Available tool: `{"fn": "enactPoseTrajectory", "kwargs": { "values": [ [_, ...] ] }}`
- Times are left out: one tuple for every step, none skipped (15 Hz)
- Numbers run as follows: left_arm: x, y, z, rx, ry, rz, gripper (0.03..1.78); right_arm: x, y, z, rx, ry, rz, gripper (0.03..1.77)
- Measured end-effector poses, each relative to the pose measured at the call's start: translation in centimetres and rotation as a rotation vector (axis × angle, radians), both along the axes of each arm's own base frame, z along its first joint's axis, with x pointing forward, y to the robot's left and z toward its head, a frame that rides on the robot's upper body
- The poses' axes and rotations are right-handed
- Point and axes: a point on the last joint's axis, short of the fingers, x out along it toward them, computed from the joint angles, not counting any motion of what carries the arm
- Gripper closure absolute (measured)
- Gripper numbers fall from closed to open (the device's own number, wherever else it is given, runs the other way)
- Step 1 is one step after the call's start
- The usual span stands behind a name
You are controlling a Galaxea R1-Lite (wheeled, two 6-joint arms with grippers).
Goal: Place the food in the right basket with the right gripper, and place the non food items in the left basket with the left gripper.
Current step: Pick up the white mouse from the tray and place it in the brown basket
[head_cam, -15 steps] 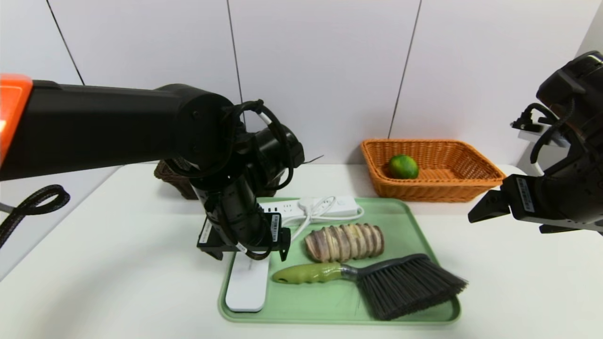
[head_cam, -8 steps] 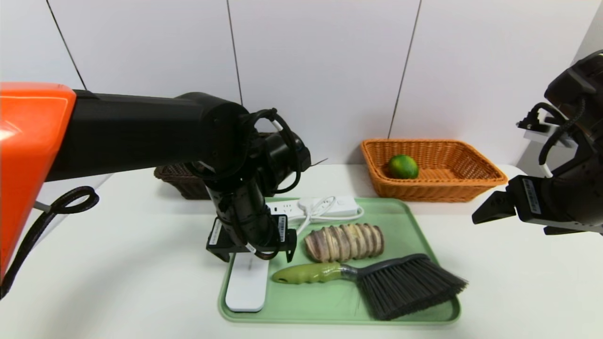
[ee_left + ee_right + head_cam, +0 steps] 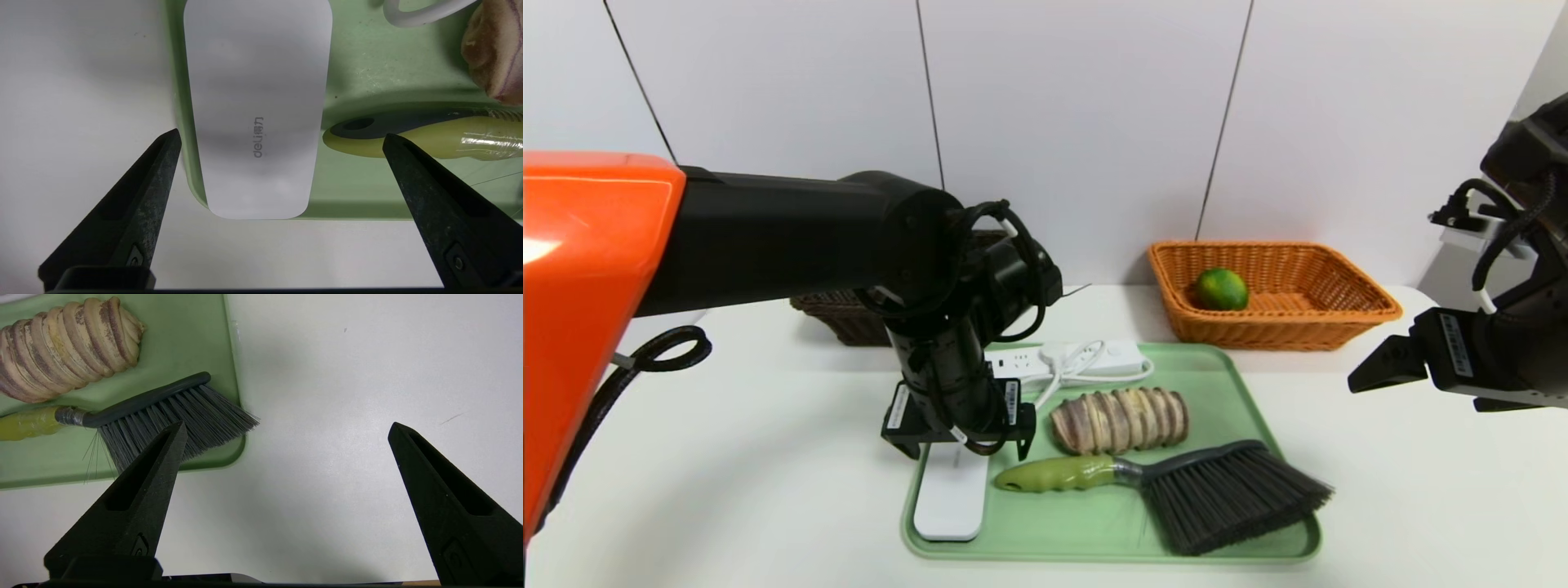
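Jaws, two pairs: left set wide apart, straddling the case from above and clamped on nothing; right set wide apart, with nothing held. Clock bearings are from the middle of the tray [image 3: 1045,531], twelve being the far side.

1. Dark basket [image 3: 849,325], at ten; partly behind the left arm, contents not visible.
2. Left gripper [image 3: 968,452], at nine, over the tray's edge.
3. Case [image 3: 950,506], white, at eight, flat on the tray, long side running twelve to six.
4. Strip [image 3: 1127,361], white, at twelve, cord coiled on it.
5. Roll [image 3: 1123,420], ridged, near the centre, just beyond the brush.
6. Brush [image 3: 1225,490], green handle toward eight, bristles at four and over the rim.
7. Orange basket [image 3: 1282,335], at one; one lime [image 3: 1222,290] inside.
8. Right gripper [image 3: 288,424], at three, beyond the tray's edge.

Step in hand, by judgement: picking up the case for the dark basket. Next move calls for a straight descent, one finger either side, then closing — the outer finger must clear the tray's rim, the inner one the brush handle. Lime sorted; roll outstanding for the right gripper.
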Motion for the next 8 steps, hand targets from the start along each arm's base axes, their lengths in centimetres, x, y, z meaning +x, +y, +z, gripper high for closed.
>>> {"fn": "enactPoseTrajectory", "kwargs": {
  "values": [
    [0.11, 0.0, -0.14, 0.002, 0.002, 0.002, 0.06, -0.04, -0.01, 0.03, 0.001, -0.001, 0.0, 0.09],
    [0.22, -0.03, -0.28, 0.003, 0.005, 0.005, 0.06, -0.06, -0.02, 0.05, 0.001, -0.002, 0.0, 0.09],
    [0.33, -0.04, -0.42, 0.005, 0.008, 0.007, 0.06, -0.07, -0.02, 0.06, 0.001, -0.003, 0.0, 0.09],
    [0.41, -0.08, -0.52, 0.007, 0.009, 0.008, 0.06, -0.08, -0.03, 0.07, 0.001, -0.004, 0.0, 0.09],
    [0.48, -0.14, -0.63, 0.008, 0.011, 0.008, 0.06, -0.08, -0.03, 0.07, 0.001, -0.004, 0.0, 0.09],
    [0.56, -0.17, -0.71, 0.009, 0.012, 0.008, 0.06, -0.08, -0.03, 0.07, 0.001, -0.004, 0.0, 0.09],
    [0.63, -0.21, -0.78, 0.008, 0.013, 0.009, 0.06, -0.08, -0.03, 0.08, 0.001, -0.004, 0.0, 0.09],
    [0.67, -0.25, -0.85, 0.009, 0.014, 0.009, 0.06, -0.08, -0.03, 0.09, 0.001, -0.005, 0.0, 0.09]
  ]
}}
